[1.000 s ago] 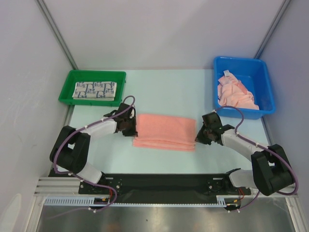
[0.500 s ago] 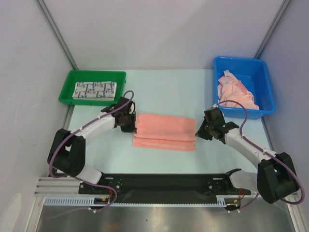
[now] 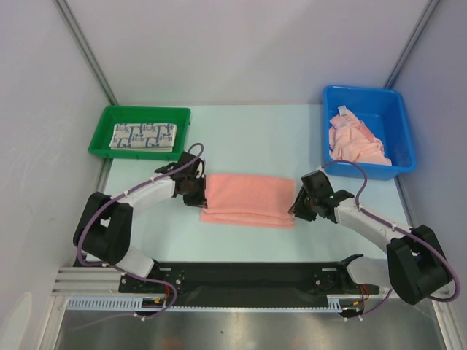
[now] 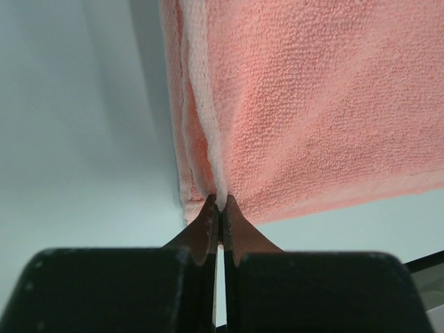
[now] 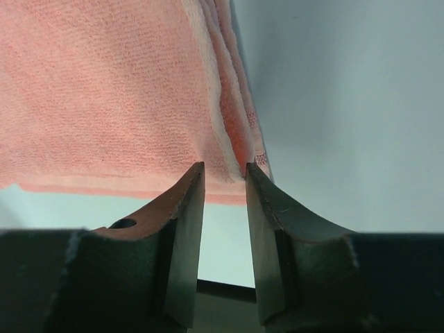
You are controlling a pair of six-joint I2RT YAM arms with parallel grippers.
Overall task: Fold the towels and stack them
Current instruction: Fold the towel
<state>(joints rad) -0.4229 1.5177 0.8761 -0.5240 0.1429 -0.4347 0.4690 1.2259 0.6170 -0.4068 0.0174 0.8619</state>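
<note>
I am looking down on the pale table (image 3: 248,138), which is taking up most of the overhead view, with both arms reaching in from the near edge.

At the far right corner the blue bin (image 3: 403,131) is sitting with a crumpled heap of pink towels (image 3: 356,142) lying inside it. At the far left the green tray (image 3: 139,111) is holding a folded patterned towel (image 3: 144,136), white with blue-grey print, lying flat.

Between the two arms, in the middle of the table, the salmon towel (image 3: 248,198) is lying folded into a long rectangle of several layers, its long sides running left to right.

The left gripper (image 3: 198,191) is sitting at the towel's left end. On its wrist camera I am seeing the fingertips (image 4: 208,220) clenched together on the towel's edge, with a pale seam of the cloth (image 4: 312,104) pinched between them.

The right gripper (image 3: 295,208) is sitting at the towel's right end. Its wrist camera is showing the jaws standing apart, with the layered edge of the towel (image 5: 104,90) lying just at the gap and nothing clamped.
</note>
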